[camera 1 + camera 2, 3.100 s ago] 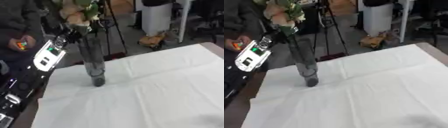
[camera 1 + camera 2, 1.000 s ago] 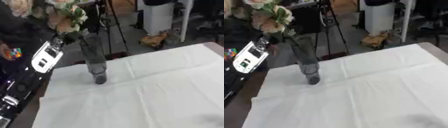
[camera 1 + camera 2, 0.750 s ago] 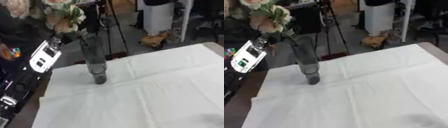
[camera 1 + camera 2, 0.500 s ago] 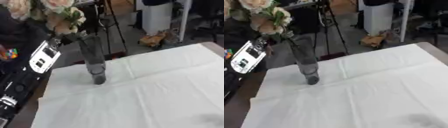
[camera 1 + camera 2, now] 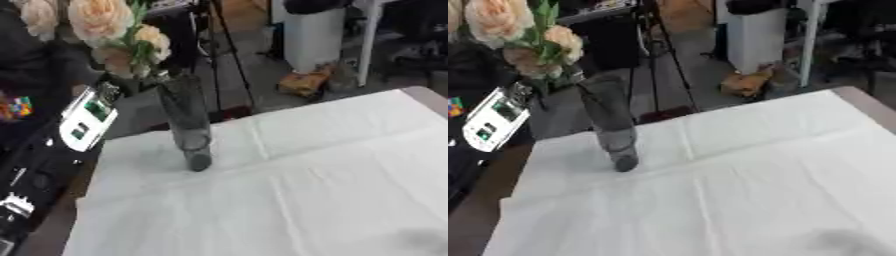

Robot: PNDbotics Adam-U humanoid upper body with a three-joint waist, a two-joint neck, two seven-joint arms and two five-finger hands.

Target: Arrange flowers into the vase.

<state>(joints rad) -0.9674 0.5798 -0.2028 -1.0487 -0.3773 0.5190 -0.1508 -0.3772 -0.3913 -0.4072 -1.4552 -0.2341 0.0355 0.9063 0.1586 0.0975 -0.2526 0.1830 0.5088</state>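
- The left arm (image 5: pixel 52 150) comes in from the left edge, black, with a white panel bearing green marks; it reaches up toward the top of the vase.
- The left robot hand (image 5: pixel 109 92) is only partly seen as a dark and silver shape at the vase mouth, under the blooms; whether it is released, clenched or grasping cannot be told.
- The right robot hand shows in neither view.
- The vase (image 5: pixel 188 125) is tall, dark and see-through, and stands on the tabletop near its far left corner, tilted with its mouth leaning left.
- The vase's rounded base (image 5: pixel 626 162) touches the cloth.
- The flowers (image 5: pixel 109 25), pale peach and cream roses with green leaves, rise from the vase mouth toward the upper left; their stems are at the mouth, but how deep they go cannot be made out.
- A white cloth (image 5: pixel 737 180) with fold creases covers the tabletop; brown tabletop (image 5: pixel 470 220) shows at the left edge.
- Behind the tabletop, on the floor: a black tripod (image 5: pixel 223 55), a white bin (image 5: pixel 315 35) and a brown crumpled thing (image 5: pixel 306 82) beside it.
- A small coloured cube (image 5: pixel 17 107) shows at the far left, against something dark.
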